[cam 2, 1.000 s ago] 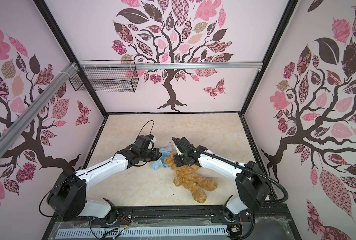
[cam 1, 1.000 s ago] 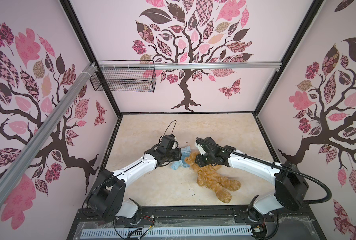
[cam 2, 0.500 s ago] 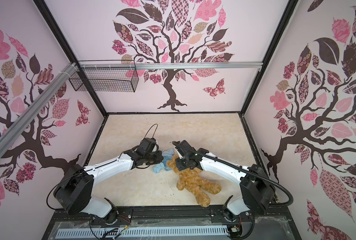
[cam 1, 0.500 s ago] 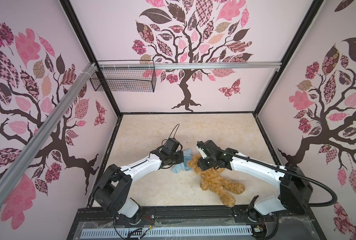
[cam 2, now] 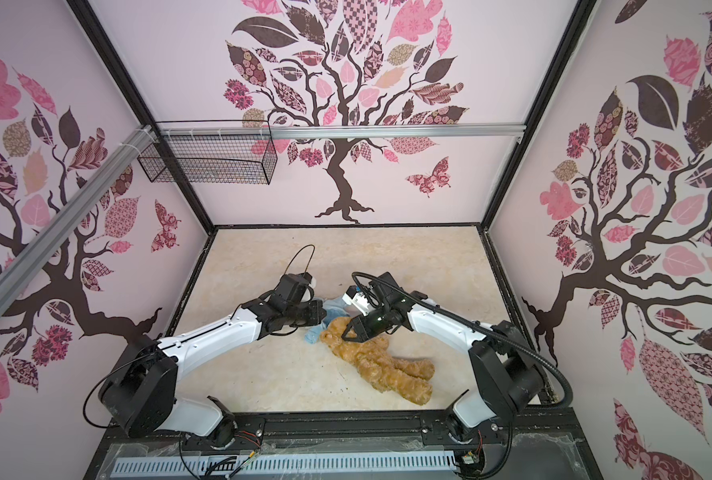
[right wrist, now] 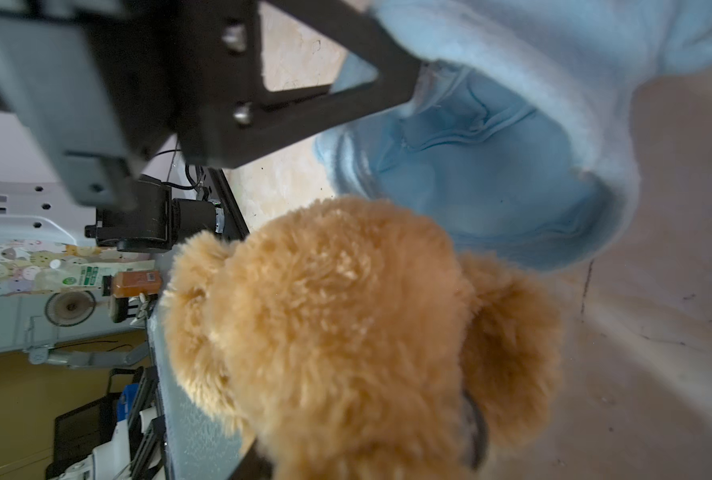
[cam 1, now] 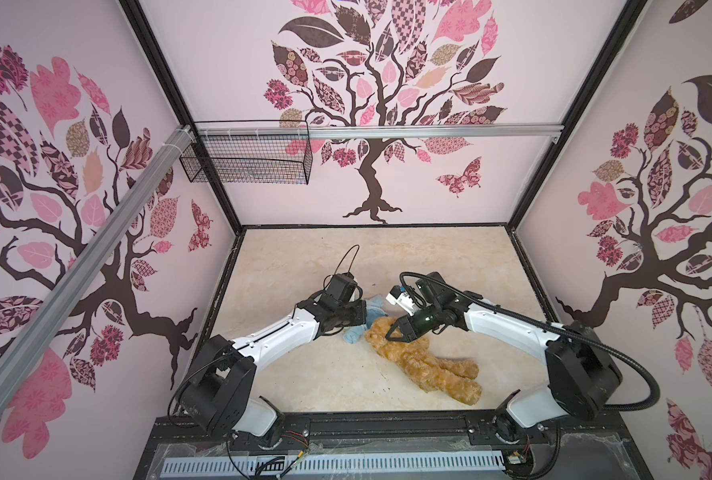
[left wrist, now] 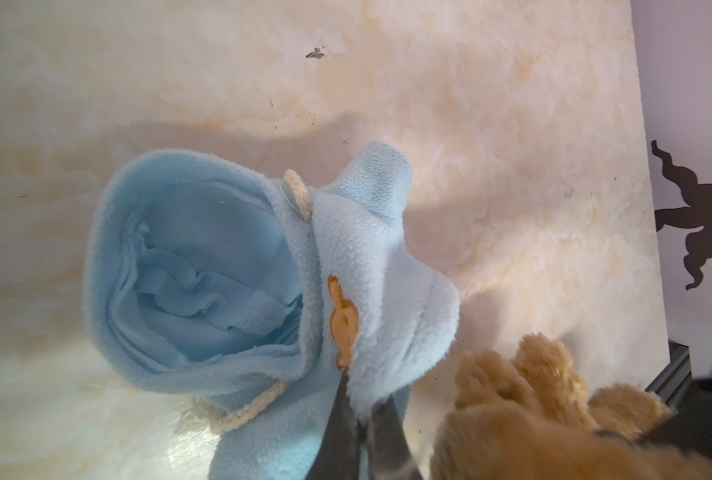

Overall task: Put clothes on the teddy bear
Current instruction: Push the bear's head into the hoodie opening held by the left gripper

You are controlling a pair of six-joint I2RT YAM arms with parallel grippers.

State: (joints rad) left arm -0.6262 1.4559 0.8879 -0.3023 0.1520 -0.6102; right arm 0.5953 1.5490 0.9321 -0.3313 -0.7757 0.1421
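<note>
A golden-brown curly teddy bear (cam 1: 429,365) lies on a pale marbled bench (cam 1: 304,257), right of the middle and towards the front edge. Its head points to the bench's centre and its legs trail towards the front right corner.

A small light blue fleece hoodie (cam 1: 353,334) lies crumpled just beside the bear's head, on its left in both top views.

Two white and black robot arms reach in from the front and meet over the toys. The left claw (left wrist: 360,399) is pressed together on a fold of the hoodie's fleece, next to an orange patch (left wrist: 344,324). The left wrist view shows the hood gaping open with its blue lining visible, and a cream drawstring (left wrist: 298,199) at the rim.

The right claw (cam 1: 395,334) is set on the bear's head, pinching it. In the right wrist view the furry head and round ears fill the space between the jaws, with the hoodie's opening directly beyond.

A black wire basket (cam 1: 246,162) hangs from a metal rail at the back left. The pink walls carry tree and butterfly decals.
</note>
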